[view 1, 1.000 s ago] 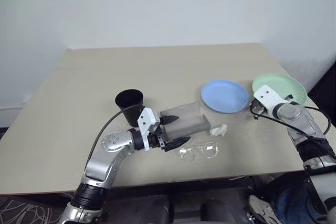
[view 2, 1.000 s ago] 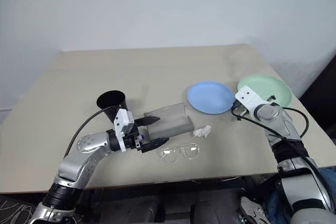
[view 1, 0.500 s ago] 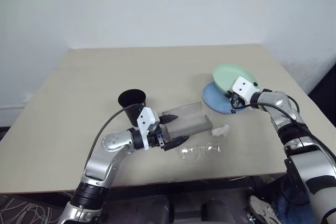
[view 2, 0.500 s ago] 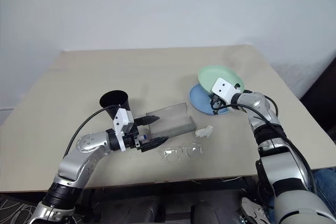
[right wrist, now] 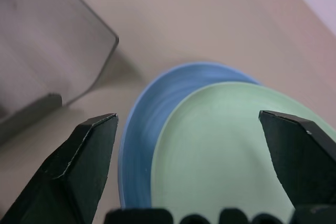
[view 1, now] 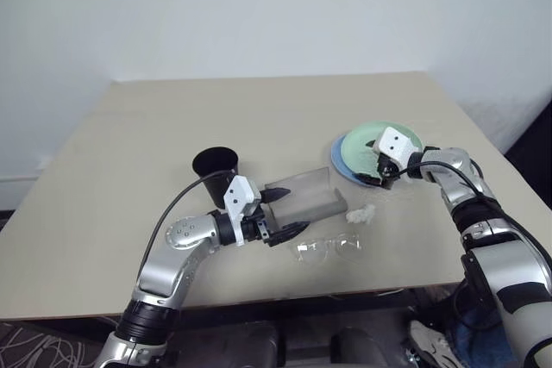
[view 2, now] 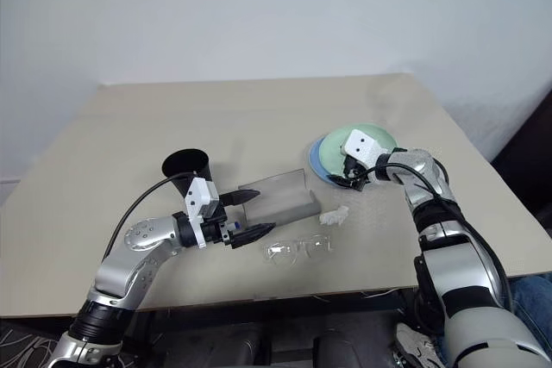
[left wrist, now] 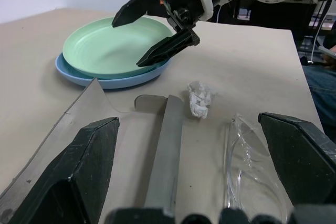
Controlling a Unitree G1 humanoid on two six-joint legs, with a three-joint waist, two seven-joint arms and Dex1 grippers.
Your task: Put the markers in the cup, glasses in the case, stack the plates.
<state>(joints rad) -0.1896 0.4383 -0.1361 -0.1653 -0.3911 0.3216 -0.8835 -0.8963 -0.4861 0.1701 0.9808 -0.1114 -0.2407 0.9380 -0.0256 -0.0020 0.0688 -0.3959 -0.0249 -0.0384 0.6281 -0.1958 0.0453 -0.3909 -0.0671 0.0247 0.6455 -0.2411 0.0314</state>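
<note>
Plates first: your pale mint green round plate (view 1: pixel 373 140) is lying on top of the light blue round plate (view 1: pixel 343 159), shifted a little so a crescent of blue is showing on the side toward the case. Your right gripper (view 1: pixel 385 172) is hovering just over the near rim of the green plate with its two black fingers (left wrist: pixel 163 51) spread wide and gripping nothing; the green plate is sitting free beneath them.

Your left gripper (view 1: pixel 278 214) is reaching level over the desk (view 1: pixel 121 196), its black fingers (left wrist: pixel 84 166) also standing fully apart and empty. You are seeing its tips at the near end of the grey semi-translucent rectangular case (view 1: pixel 304 197), which is lying open, its lid tilted up toward the back. Just beside the case, on its plate side, a small crumpled white scrap (view 1: pixel 360 213) is resting on the desk. The clear-framed glasses (view 1: pixel 328 248) are lying flat on the desk just in front of the case, nearer the desk's front edge, outside the case. The black tapered plastic cup (view 1: pixel 216 171) is standing upright behind your left wrist, beside the case. What is inside the cup you cannot tell.
</note>
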